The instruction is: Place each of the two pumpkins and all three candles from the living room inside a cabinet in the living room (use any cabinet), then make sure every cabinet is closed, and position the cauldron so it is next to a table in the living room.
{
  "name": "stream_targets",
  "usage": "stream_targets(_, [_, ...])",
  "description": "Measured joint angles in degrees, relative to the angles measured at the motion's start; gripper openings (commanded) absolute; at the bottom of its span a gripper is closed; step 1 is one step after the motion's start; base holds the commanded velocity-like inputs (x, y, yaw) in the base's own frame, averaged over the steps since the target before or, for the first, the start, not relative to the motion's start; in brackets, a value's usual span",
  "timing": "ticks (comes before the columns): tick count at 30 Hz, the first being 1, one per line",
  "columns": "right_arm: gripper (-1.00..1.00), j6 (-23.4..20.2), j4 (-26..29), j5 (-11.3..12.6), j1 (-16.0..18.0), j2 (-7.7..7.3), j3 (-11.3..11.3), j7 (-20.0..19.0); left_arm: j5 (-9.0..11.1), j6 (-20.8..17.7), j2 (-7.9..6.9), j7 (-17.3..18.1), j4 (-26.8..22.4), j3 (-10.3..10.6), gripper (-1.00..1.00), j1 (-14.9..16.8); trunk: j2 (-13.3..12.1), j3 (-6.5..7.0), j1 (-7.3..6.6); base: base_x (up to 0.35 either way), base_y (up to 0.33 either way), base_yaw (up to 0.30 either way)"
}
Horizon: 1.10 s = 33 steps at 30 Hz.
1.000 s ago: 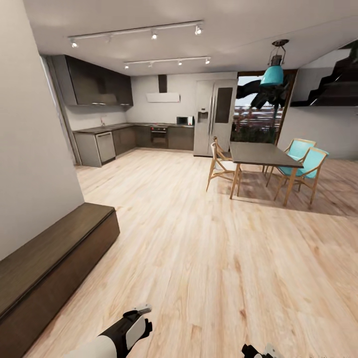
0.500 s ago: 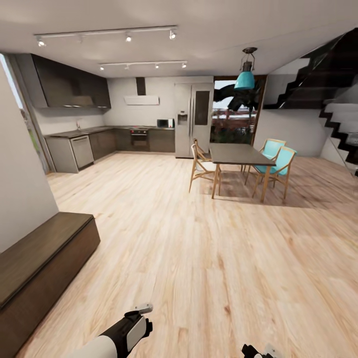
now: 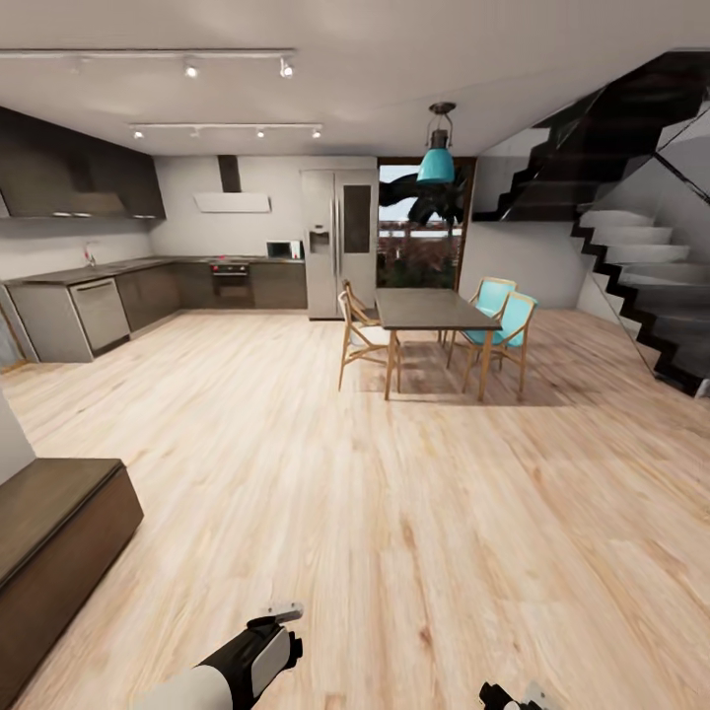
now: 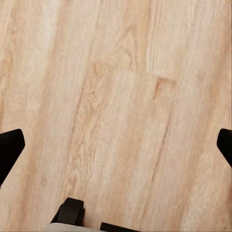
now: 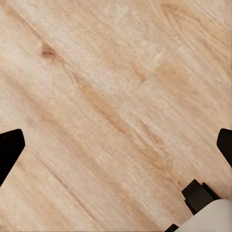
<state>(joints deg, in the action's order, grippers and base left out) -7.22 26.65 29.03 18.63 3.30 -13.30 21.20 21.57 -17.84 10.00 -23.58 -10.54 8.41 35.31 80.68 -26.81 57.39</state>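
The cabinet [image 3: 54, 528], a long low dark brown unit, runs along the left edge of the head view, and its visible fronts look shut. The pumpkins, candles, cauldron and table are out of view. My left gripper [image 4: 116, 150] hangs open over bare wood floor, its black fingertips [image 4: 10, 147] far apart with nothing between them. My right gripper [image 5: 116, 150] is open in the same way above the floor planks. The left forearm [image 3: 247, 661] shows at the lower edge of the head view, and a bit of the right arm [image 3: 513, 697] at the bottom right.
Wide light wood floor [image 3: 394, 513] stretches ahead. A dark-topped dining set [image 3: 424, 311] with wooden and teal chairs stands mid-room under a teal lamp [image 3: 435, 163]. A kitchen with a fridge [image 3: 338, 242] lines the back wall. A dark staircase [image 3: 631, 286] rises at the right.
The whole head view has swung to the right, so the camera has turned: the cabinet slid toward the left edge and more of the staircase came into view. Both arms hold the same pose.
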Motion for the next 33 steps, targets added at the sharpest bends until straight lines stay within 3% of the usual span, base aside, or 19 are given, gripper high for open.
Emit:
stream_targets(22, [1.00,0.00,-0.01,0.01,0.00,0.03,0.00,0.01,0.00,0.00,0.00,0.00,0.00,0.00,1.00,0.00,0.00,0.94,0.00,0.350,0.000,-0.254])
stream_targets(33, [1.00,-0.07,-0.01,0.10,0.00,0.05,-0.09,0.01,0.02,0.01,0.00,-0.01,0.01,0.02,1.00,0.00,-0.01,0.96,0.03,0.181,0.000,-0.045])
